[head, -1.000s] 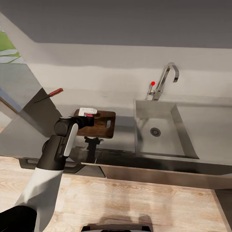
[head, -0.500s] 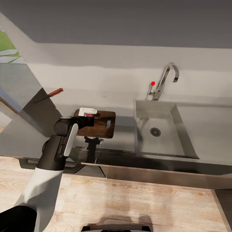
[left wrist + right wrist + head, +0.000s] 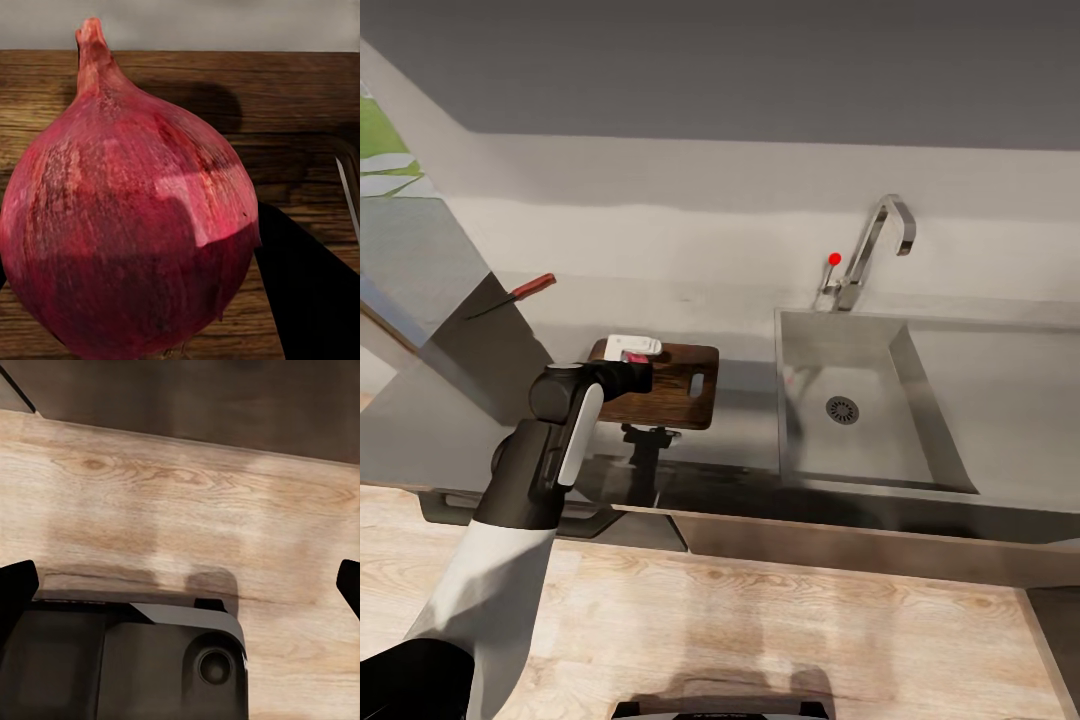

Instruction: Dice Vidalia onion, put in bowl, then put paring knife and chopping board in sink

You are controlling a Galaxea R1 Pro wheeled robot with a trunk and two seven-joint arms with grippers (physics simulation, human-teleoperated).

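The reddish Vidalia onion [image 3: 127,217] sits on the brown chopping board [image 3: 300,112], stalk end pointing away from the camera. My left gripper [image 3: 632,348] reaches over the board's [image 3: 680,385] left end and is shut on the onion [image 3: 633,356]; one dark finger [image 3: 307,300] presses its side. The paring knife [image 3: 515,291], red-handled, lies on the grey countertop [image 3: 720,310] at the back left, apart from the board. To the board's right is the steel sink [image 3: 860,450]. My right gripper [image 3: 180,585] hangs open over the wooden floor. The bowl is out of view.
The angular tap [image 3: 875,245] with its red-tipped lever [image 3: 834,258] stands behind the basin, and a flat drainboard [image 3: 1010,400] extends to the right. A slanted wall panel [image 3: 420,270] closes the counter's left end. The robot's base [image 3: 120,667] is under my right gripper.
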